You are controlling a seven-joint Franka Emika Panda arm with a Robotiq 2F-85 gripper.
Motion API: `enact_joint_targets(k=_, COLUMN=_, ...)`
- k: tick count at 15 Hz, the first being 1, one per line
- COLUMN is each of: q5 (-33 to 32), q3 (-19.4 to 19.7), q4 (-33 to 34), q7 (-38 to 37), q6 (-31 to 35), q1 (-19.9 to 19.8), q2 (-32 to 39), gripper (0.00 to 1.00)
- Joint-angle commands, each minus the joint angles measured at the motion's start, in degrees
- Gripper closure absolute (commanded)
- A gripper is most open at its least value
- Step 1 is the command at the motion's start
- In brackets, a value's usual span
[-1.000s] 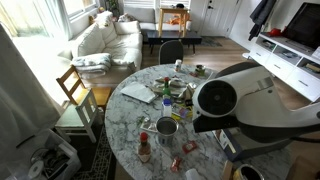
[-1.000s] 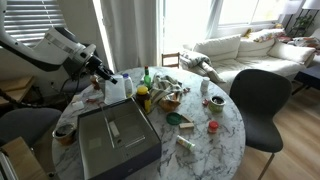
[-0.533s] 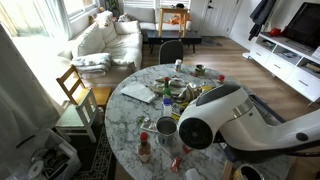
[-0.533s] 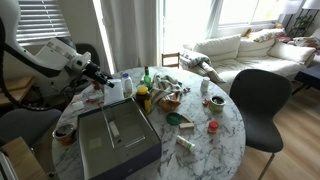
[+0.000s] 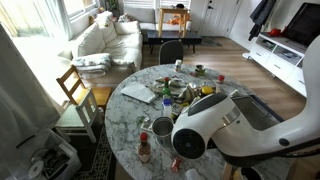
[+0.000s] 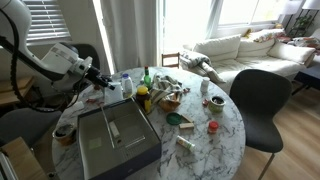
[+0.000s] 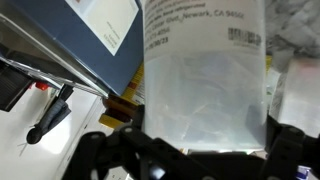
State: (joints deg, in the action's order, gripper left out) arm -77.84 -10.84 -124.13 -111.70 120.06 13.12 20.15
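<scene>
We see the fingers [image 6: 103,78] at the left of an exterior view, at the end of the white arm [image 6: 62,62], spread wide and gripping nothing. They point at a translucent plastic container [image 6: 120,87] standing upright near the left edge of the round marble tabletop [image 6: 228,128]. In the wrist view the container [image 7: 205,90] fills the middle of the frame, with a printed label across its top. The dark fingers [image 7: 105,150] show at the lower left and lower right, one on each side of it. We cannot tell whether either finger touches its wall. At the upper left of the wrist view we make out the dark blue outer wall of the open grey case with a white label on it, just beside the container. In the exterior view the grey case [image 6: 118,142] lies flat in the lower left part of the tabletop, just below the container. A yellow bottle [image 6: 143,97] stands just to the right of the container, and a green lid [image 6: 174,119] lies further right. A black chair [image 6: 262,100] stands at the tabletop's right edge. In an exterior view from across the room, the arm's big white joint [image 5: 192,140] hides the fingers. The container stands just to the left of that joint.
</scene>
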Motion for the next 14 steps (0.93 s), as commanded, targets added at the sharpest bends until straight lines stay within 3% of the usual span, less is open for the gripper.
enact_joint_targets(k=1, q5=-2.78, q3=-0.38, q4=2.13, q7=-0.99, q6=2.10, q1=0.47, q2=2.22, gripper=0.00)
enact_joint_targets(k=8, q5=-5.03, q3=1.15, q4=-1.23, q7=-4.36, q6=0.17, q1=-0.32, q2=-0.13, gripper=0.00)
enact_joint_targets(k=14, q5=-16.49, q3=2.10, q4=-1.89, q7=-24.73, q6=-8.55, q1=0.10, q2=1.65, gripper=0.00)
